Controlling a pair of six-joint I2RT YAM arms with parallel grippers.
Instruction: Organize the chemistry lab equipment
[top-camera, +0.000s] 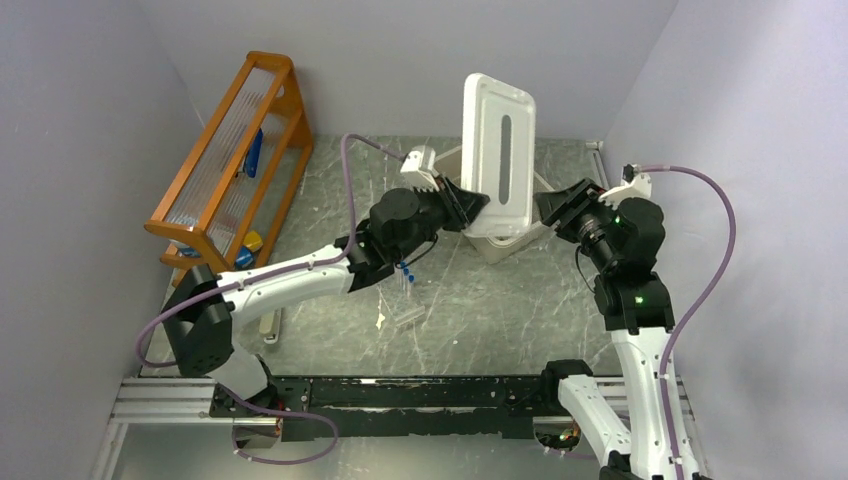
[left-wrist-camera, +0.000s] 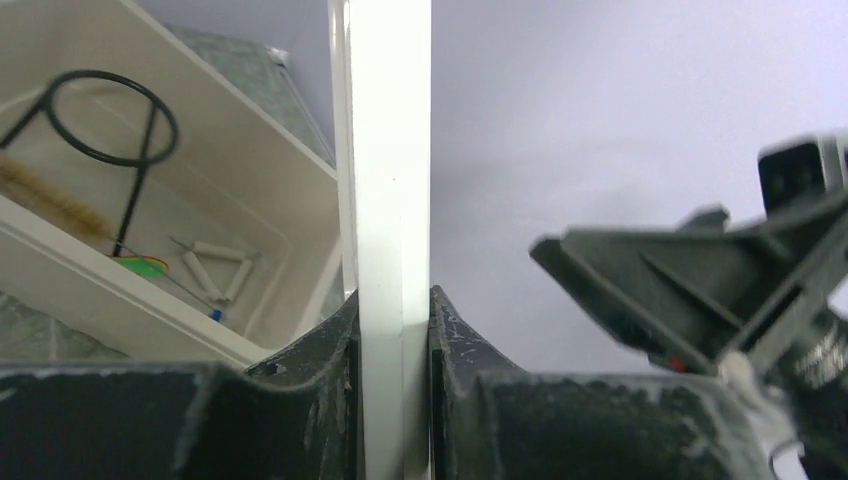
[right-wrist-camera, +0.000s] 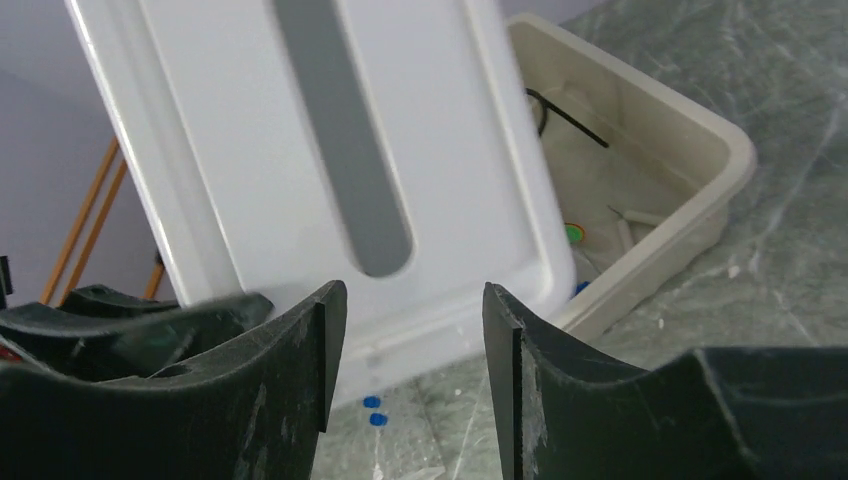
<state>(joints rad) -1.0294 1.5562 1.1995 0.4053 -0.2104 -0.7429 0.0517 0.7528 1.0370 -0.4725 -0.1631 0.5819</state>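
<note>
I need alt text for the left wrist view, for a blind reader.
The left gripper clamps the edge of an upright white lid. Behind it, at left, an open cream bin holds a black wire ring, a white triangle and a brush.

A robotics lab test cell, dressed as a small chemistry bench; plain pale-lilac walls (top-camera: 80, 200) box in the left, far and right sides; the marbled grey-green tabletop (top-camera: 500, 320) carries an aluminium rail (top-camera: 160, 400) along its near edge, where the left arm (top-camera: 290, 278) and right arm (top-camera: 640, 350) are bolted (purple cables (top-camera: 705, 270) loop off them); an orange wooden shelf unit (top-camera: 235, 150) stands at the far left; a cream bin (right-wrist-camera: 660, 258) mid-table holds a black wire ring (left-wrist-camera: 143, 150), a white triangle (left-wrist-camera: 222, 251) and a bristle brush (left-wrist-camera: 50, 195).
</note>
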